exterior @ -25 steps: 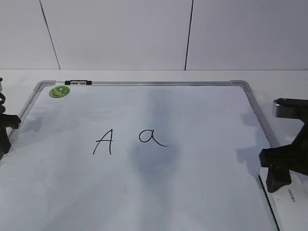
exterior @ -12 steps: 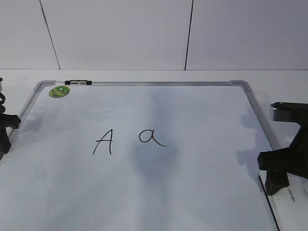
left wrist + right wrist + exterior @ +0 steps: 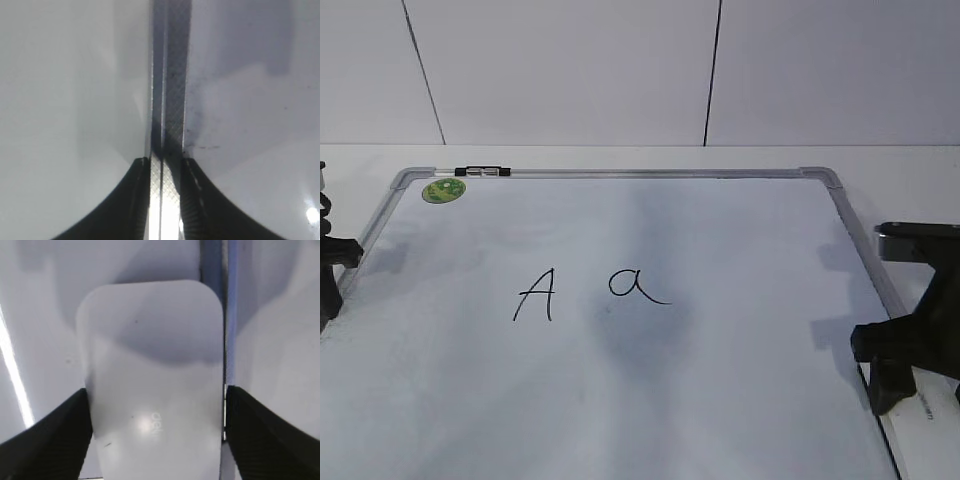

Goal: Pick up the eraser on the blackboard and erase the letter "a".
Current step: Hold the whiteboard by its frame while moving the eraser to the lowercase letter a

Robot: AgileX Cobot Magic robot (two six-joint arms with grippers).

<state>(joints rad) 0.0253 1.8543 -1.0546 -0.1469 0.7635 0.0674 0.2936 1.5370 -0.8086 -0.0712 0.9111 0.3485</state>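
Eraser [image 3: 152, 390] between right pincer [image 3: 155, 432] fingers.

A white table [image 3: 620, 158] carries the whiteboard [image 3: 740, 400], lying flat on it.

Robot test bench, bare white table [image 3: 620, 157], plain white panelled wall [image 3: 570, 70] behind

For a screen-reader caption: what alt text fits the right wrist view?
A white rounded eraser fills the frame between the two dark fingers of the open right pincer, which straddle it without clearly gripping it. The whiteboard's grey frame runs along the eraser's right edge.
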